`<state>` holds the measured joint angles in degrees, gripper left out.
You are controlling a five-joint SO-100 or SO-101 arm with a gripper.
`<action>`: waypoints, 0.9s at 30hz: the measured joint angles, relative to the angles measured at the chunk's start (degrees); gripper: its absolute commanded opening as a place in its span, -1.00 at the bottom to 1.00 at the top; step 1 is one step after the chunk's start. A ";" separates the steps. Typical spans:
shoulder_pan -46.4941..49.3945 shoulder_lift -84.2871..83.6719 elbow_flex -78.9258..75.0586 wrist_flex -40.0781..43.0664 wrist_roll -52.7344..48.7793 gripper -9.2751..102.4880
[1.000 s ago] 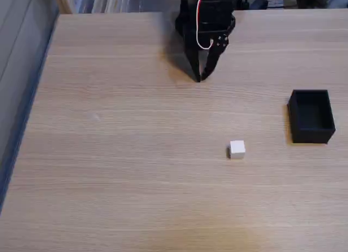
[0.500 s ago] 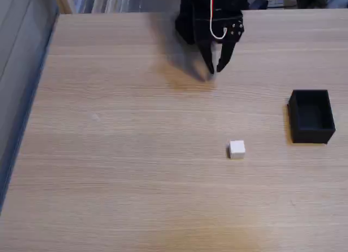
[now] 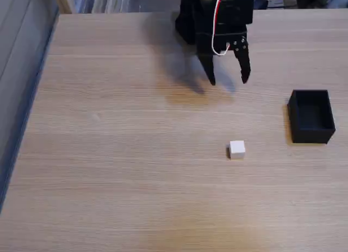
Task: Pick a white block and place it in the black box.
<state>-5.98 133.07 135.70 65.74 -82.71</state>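
— Looking down at the fixed view from my station: what have you got at the far side of the pale wood-grain bench [image 3: 109, 154]?

— My black two-finger gripper [image 3: 228, 80] hangs there, fingers pointing down at the bench and spread wide apart, nothing between them. A red and white cable [image 3: 217, 24] loops across the arm's black body above it.

— And the small plain white matte cube [image 3: 236, 149]?

— I see it sitting flat on the bench, nearer the camera than the gripper and slightly to the right of it in this view, well apart from the fingertips. Bare wood lies all round it, so every side is open.

— Where's the small matte black open-topped rectangular box [image 3: 311, 116]?

— Close to the right edge of the picture, to the right of the cube and a little farther back. I count a wide clear strip of bench between cube and box. Its walls stand upright and I can see into the dark interior.

— Edges?

— I have the bench's left edge running diagonally down the picture, with a grey surface [image 3: 16, 56] beyond it, far from everything.
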 measured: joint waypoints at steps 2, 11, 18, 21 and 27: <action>0.00 -2.90 -1.49 -1.67 -0.18 -0.28; 1.14 -14.50 -6.42 -7.91 -0.44 -0.28; 1.41 -21.62 -11.51 -9.84 0.35 -0.29; 1.14 -24.43 -13.62 -9.84 1.14 -0.29; -0.09 -29.44 -17.23 -11.51 2.29 -0.29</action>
<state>-6.06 103.62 118.48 54.23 -80.42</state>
